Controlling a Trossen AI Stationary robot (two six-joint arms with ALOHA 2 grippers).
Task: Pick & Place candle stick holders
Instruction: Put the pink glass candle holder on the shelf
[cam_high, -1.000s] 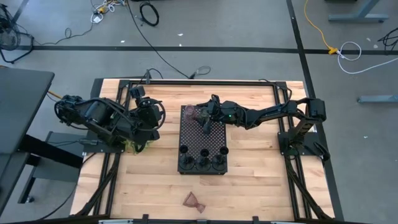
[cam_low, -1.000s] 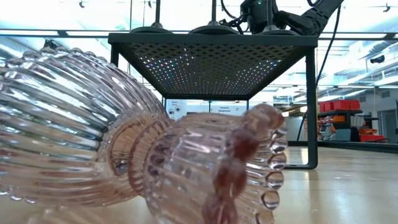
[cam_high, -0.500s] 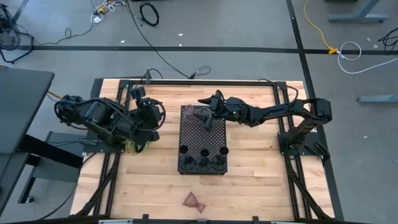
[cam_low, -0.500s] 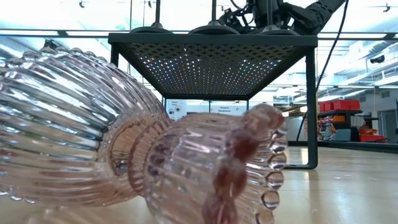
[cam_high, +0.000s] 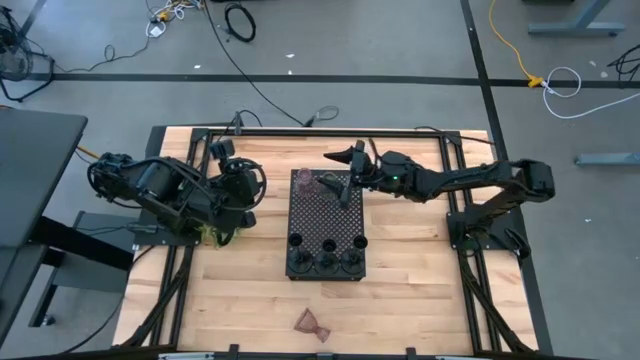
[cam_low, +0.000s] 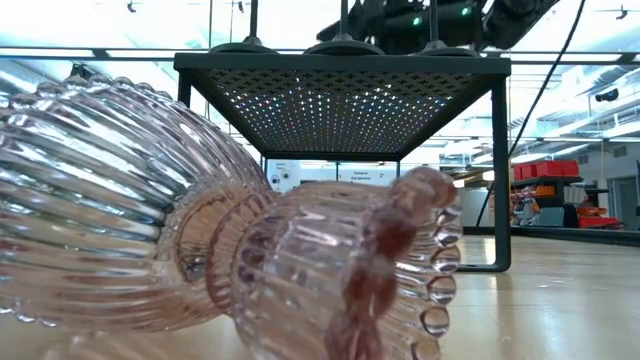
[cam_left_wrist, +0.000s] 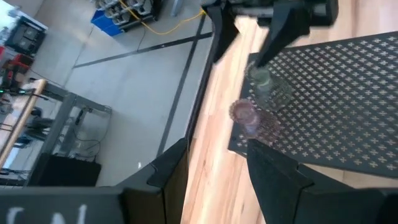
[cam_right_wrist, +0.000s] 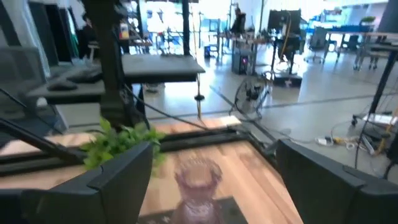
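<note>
We find the right gripper (cam_high: 347, 168) empty, fingers spread, beside the pinkish ribbed glass cup (cam_high: 311, 182) on the black perforated tray (cam_high: 327, 226). Placement appears done; next calls for fetching the fallen pink glass cup (cam_high: 311, 324).

The left gripper (cam_left_wrist: 214, 168) waits open at the table's left.

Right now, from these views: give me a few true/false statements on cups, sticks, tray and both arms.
1. A pink glass cup lies on its side on the table, off the tray. True.
2. The right pincer grips a cup. False: its fingers are spread open, with nothing between them.
3. Three black sticks stand along one edge of the tray. True.
4. The tray top holds no glass cups. False: glass cups sit on its far corner.
5. The left pincer reaches over the tray. False: it is beside the tray.
</note>
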